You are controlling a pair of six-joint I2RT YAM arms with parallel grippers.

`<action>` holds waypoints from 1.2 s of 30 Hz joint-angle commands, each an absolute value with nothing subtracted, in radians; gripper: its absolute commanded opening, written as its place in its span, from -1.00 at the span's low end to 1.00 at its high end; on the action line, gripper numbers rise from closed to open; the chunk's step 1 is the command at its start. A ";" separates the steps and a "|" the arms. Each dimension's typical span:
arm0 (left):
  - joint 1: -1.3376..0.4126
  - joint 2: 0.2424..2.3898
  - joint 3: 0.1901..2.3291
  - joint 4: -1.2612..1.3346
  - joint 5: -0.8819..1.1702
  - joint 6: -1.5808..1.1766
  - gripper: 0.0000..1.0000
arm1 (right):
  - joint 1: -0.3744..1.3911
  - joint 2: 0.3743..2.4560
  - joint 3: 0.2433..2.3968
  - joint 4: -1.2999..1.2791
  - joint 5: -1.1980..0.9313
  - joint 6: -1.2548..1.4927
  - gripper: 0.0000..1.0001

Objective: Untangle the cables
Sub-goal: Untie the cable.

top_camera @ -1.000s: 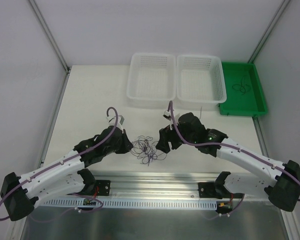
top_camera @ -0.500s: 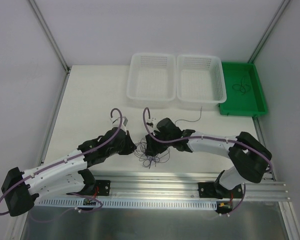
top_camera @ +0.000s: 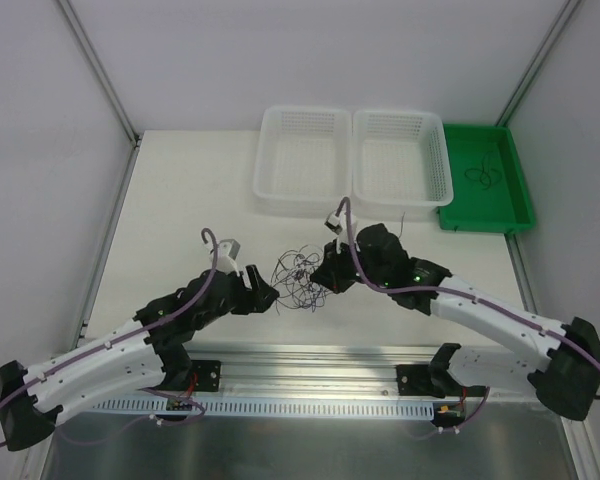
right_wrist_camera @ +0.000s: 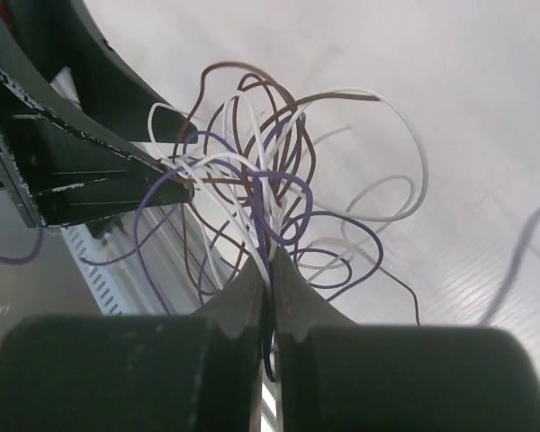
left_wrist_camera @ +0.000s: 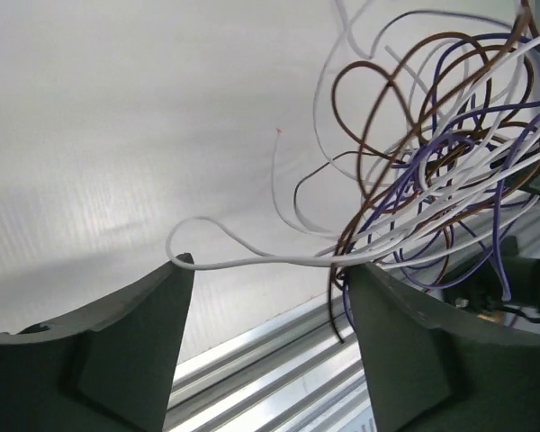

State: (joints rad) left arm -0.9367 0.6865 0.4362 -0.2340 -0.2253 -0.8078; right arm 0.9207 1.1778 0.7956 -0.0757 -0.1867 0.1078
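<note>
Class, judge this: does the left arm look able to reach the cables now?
Probably yes: the left gripper stands open beside the cables, one white strand crossing between its fingers, nothing between. The right gripper pinches the far side.

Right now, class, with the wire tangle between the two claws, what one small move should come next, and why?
Probably close the left claw on the thin white wire strand lying across its open gap. The right claw is shut on the tangle of thin brown, purple and white wires, so a second grip would likely let that strand be drawn out.
</note>
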 commanded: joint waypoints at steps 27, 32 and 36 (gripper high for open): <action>-0.943 0.659 0.434 -0.035 0.099 -0.511 0.18 | 0.885 1.043 0.835 -0.216 -0.138 -0.020 -0.99; -0.943 0.727 0.425 0.051 0.149 -0.512 -0.12 | 0.885 1.037 0.827 -0.215 -0.121 -0.023 -0.99; -0.945 0.744 0.419 0.074 0.170 -0.526 -0.67 | 0.884 1.034 0.818 -0.215 -0.104 -0.023 -0.99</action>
State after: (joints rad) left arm -0.9367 0.7376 0.4255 -0.0128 0.1162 -0.5350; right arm 0.8875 1.0500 0.8196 -0.2443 -0.1287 -0.0124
